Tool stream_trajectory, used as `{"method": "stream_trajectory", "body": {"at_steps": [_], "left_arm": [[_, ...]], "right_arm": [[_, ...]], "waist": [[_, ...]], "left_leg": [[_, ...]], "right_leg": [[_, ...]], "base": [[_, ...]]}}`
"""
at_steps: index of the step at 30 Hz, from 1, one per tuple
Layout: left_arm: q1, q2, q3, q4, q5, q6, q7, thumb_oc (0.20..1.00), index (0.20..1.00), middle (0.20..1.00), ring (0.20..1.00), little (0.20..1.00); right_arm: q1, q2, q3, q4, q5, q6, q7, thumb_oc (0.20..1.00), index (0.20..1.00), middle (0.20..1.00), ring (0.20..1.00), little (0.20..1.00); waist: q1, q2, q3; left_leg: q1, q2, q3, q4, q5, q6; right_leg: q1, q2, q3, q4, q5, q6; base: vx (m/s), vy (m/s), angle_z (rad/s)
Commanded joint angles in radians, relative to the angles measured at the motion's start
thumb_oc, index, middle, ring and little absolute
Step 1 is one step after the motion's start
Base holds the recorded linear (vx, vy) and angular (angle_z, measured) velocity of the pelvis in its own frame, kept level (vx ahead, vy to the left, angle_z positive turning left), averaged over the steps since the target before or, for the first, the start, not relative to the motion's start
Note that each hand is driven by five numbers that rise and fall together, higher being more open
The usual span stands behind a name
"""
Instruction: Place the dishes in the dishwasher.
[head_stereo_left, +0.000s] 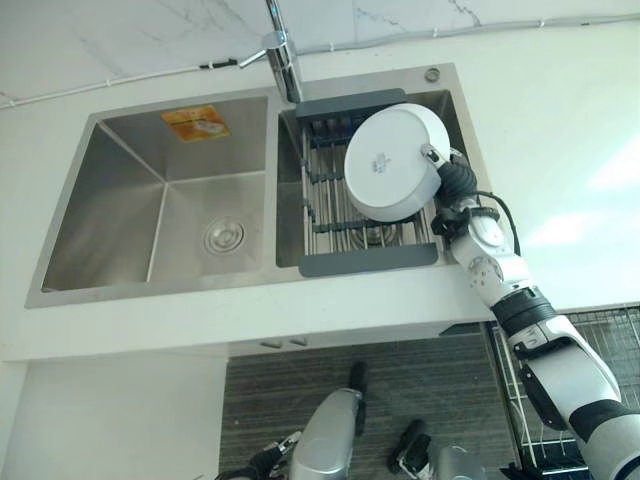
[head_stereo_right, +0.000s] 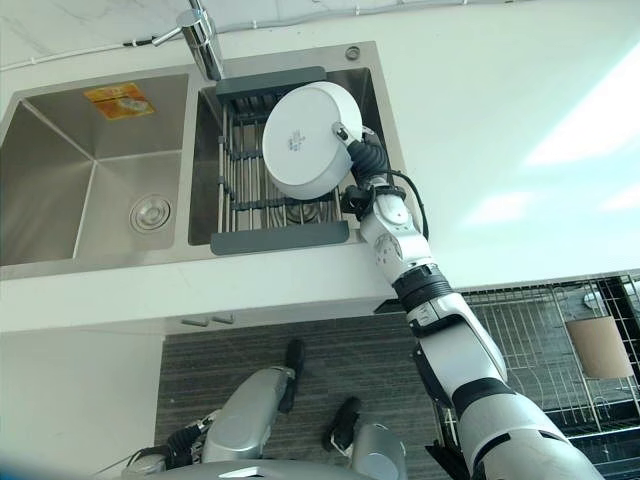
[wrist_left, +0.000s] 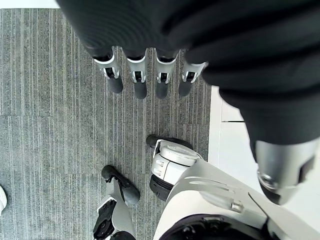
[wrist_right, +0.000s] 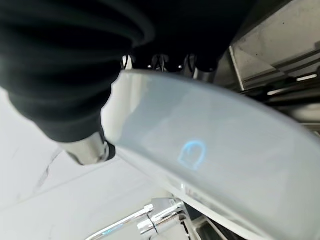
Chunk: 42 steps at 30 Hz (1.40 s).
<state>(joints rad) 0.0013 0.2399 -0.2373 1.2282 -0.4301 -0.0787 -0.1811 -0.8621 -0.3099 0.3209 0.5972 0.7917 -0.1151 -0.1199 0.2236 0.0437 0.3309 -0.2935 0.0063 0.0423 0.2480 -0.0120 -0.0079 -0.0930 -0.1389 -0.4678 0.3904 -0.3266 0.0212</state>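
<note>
A white bowl (head_stereo_left: 395, 160) is held tilted, its underside facing up, above the drying rack (head_stereo_left: 365, 260) in the sink's right basin. My right hand (head_stereo_left: 455, 180) grips the bowl's rim from the right, thumb on the underside and fingers behind the rim, so it is shut on the bowl. In the right wrist view the bowl (wrist_right: 215, 155) spreads just past the hand's thumb (wrist_right: 90, 150). My left hand (wrist_left: 145, 75) hangs low over the grey carpet, fingers straight, open and holding nothing.
The left basin (head_stereo_left: 180, 190) has a drain and a sticker on its back wall. A tap (head_stereo_left: 282, 50) rises behind the divider. A white counter surrounds the sink. A wire dishwasher rack (head_stereo_right: 540, 340) stands at the lower right with a brown cup (head_stereo_right: 598, 347) in it.
</note>
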Motion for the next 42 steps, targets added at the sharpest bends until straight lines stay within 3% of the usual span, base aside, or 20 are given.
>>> {"method": "stream_trajectory", "body": {"at_steps": [1, 8, 15, 21, 25, 29, 34, 42], "left_arm": [[-0.002, 0.01, -0.035, 0.018, -0.018, -0.015, 0.004, 1.0, 1.0, 1.0, 1.0, 1.0], [0.016, -0.004, -0.023, 0.031, 0.002, -0.003, 0.027, 1.0, 1.0, 1.0, 1.0, 1.0], [0.033, -0.014, 0.016, 0.061, 0.051, 0.023, 0.048, 1.0, 1.0, 1.0, 1.0, 1.0], [0.033, -0.018, 0.02, 0.08, 0.076, 0.03, 0.059, 1.0, 1.0, 1.0, 1.0, 1.0], [0.018, -0.02, 0.02, 0.092, 0.085, 0.039, 0.065, 1.0, 1.0, 1.0, 1.0, 1.0], [0.011, -0.024, 0.03, 0.092, 0.068, 0.047, 0.075, 1.0, 1.0, 1.0, 1.0, 1.0], [0.021, -0.039, 0.034, 0.077, 0.029, 0.04, 0.092, 1.0, 1.0, 1.0, 1.0, 1.0], [0.042, -0.04, 0.034, 0.058, 0.022, 0.041, 0.094, 1.0, 1.0, 1.0, 1.0, 1.0]], "right_arm": [[-0.033, 0.011, 0.023, -0.07, 0.084, -0.096, 0.061, 0.2, 0.2, 0.2, 0.2, 0.2], [0.026, 0.083, 0.012, -0.202, 0.168, -0.142, 0.046, 0.2, 0.2, 0.2, 0.2, 0.2], [0.108, 0.13, 0.015, -0.418, 0.112, -0.221, -0.072, 0.2, 0.2, 0.2, 0.2, 0.2], [0.184, 0.124, -0.008, -0.522, 0.173, -0.289, -0.096, 0.2, 0.2, 0.2, 0.2, 0.2], [0.295, 0.081, -0.054, -0.676, 0.197, -0.32, -0.119, 0.2, 0.2, 0.2, 0.2, 0.2], [0.39, 0.045, -0.097, -0.77, 0.228, -0.314, -0.118, 0.2, 0.2, 0.2, 0.2, 0.2], [0.548, -0.011, -0.188, -0.839, 0.303, -0.279, -0.042, 0.2, 0.2, 0.2, 0.2, 0.2], [0.67, -0.048, -0.287, -0.823, 0.377, -0.263, 0.016, 0.2, 0.2, 0.2, 0.2, 0.2]], "waist": [[0.018, 0.002, -0.039], [0.008, -0.007, -0.104], [-0.037, -0.02, -0.167], [-0.073, -0.029, -0.184], [-0.125, -0.037, -0.183], [-0.168, -0.044, -0.18], [-0.235, -0.05, -0.175], [-0.288, -0.054, -0.176]], "left_leg": [[0.024, -0.005, -0.073, 0.052, -0.09, -0.076], [0.078, 0.009, -0.039, 0.052, -0.11, -0.078], [0.115, 0.034, 0.012, 0.052, -0.113, -0.065], [0.135, 0.054, 0.049, 0.052, -0.127, -0.06], [0.158, 0.072, 0.087, 0.052, -0.147, -0.048], [0.184, 0.085, 0.129, 0.052, -0.16, -0.04], [0.217, 0.113, 0.197, 0.052, -0.167, -0.039], [0.219, 0.122, 0.213, 0.052, -0.164, -0.041]], "right_leg": [[-0.014, -0.013, 0.044, -0.09, 0.138, 0.048], [0.033, -0.016, 0.039, -0.09, 0.126, 0.05], [0.06, -0.011, 0.049, -0.09, 0.132, 0.039], [0.077, -0.007, 0.065, -0.09, 0.125, 0.038], [0.091, 0.003, 0.093, -0.09, 0.126, 0.039], [0.095, 0.007, 0.119, -0.09, 0.132, 0.042], [0.088, 0.012, 0.153, -0.09, 0.139, 0.045], [0.069, 0.029, 0.214, -0.09, 0.143, 0.043]], "base": [[-0.06, -0.017, 0.03], [-0.01, -0.009, -0.01], [-0.04, 0.008, -0.1], [0.0, -0.004, -0.18], [-0.01, -0.008, -0.28], [-0.01, -0.012, -0.44], [-0.03, -0.018, -0.7], [-0.01, -0.036, -0.3]]}}
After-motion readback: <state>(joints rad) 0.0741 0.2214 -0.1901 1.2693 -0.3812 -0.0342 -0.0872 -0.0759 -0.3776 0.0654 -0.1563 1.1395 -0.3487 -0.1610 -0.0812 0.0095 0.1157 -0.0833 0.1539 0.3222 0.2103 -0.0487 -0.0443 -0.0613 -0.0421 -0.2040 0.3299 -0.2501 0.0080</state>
